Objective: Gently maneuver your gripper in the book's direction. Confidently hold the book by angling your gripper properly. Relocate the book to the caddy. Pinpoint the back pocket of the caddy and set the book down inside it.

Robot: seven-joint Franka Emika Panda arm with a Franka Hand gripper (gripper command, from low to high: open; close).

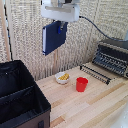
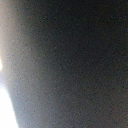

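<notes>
My gripper [image 1: 61, 27] hangs high at the top of the exterior view, shut on the dark navy-blue book [image 1: 53, 38]. The book hangs upright in the air, well above the wooden table. The black caddy [image 1: 20, 95] stands at the exterior view's lower left, with an inner divider splitting it into two pockets. The book is above and to the right of the caddy's back pocket. The wrist view is filled by a dark blurred surface, likely the book's cover [image 2: 75, 65].
A red cup [image 1: 81, 84] and a white bowl with yellow food [image 1: 63, 77] stand on the table [image 1: 95, 107] below the gripper. A black-and-silver toaster oven [image 1: 112, 57] with its door open is at the exterior view's right. A woven screen backs the scene.
</notes>
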